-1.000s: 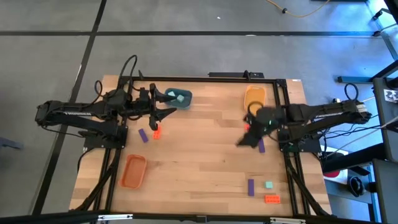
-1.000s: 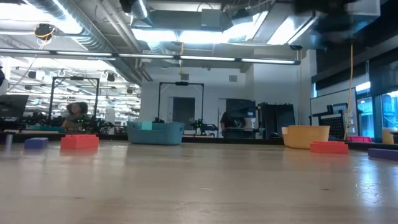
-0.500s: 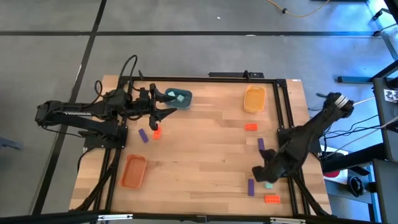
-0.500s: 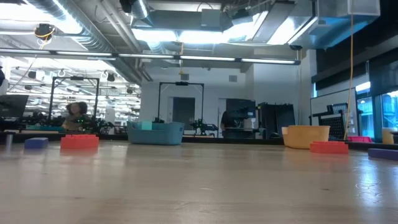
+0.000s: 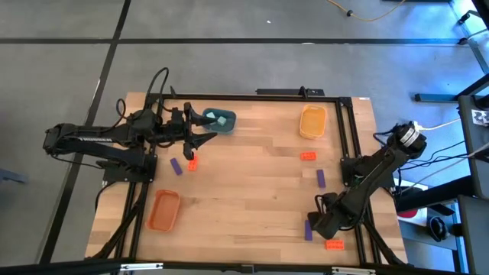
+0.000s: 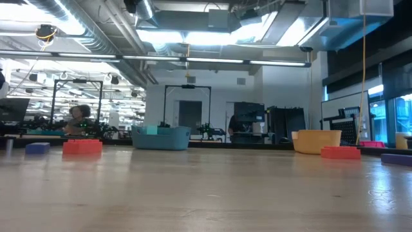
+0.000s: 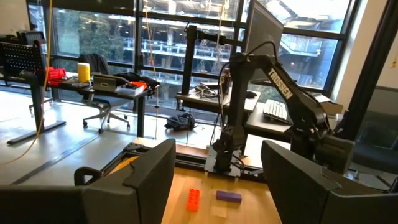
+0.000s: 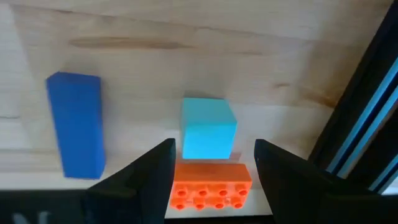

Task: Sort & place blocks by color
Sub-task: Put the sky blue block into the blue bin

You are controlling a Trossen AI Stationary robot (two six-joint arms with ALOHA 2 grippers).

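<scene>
My right gripper (image 8: 211, 163) hangs open, pointing down over the near right corner. In its wrist view a pale teal block (image 8: 208, 137) and an orange-red block (image 8: 211, 185) lie flat on the table between its fingers, with a purple block (image 8: 76, 124) off to one side. From above, the right gripper (image 5: 325, 223) hides the teal block; the purple block (image 5: 308, 230) and orange-red block (image 5: 334, 244) show beside it. My left gripper (image 5: 208, 128) waits open and level beside the blue tray (image 5: 228, 126), which holds two teal blocks (image 5: 222, 119).
A yellow-orange tray (image 5: 312, 121) stands at the far right and an orange tray (image 5: 163, 209) at the near left. Loose blocks lie at left, purple (image 5: 176, 166) and orange-red (image 5: 192, 160), and at right, orange-red (image 5: 308, 156) and purple (image 5: 321, 177). A black frame rail (image 8: 367, 118) runs beside the right gripper.
My right gripper has swung from the orange-red block at the middle right toward the table's near edge. It has come down, tipped to point downward and rolled about its own axis. It now stands over the near right blocks and covers the teal one in the high view.
</scene>
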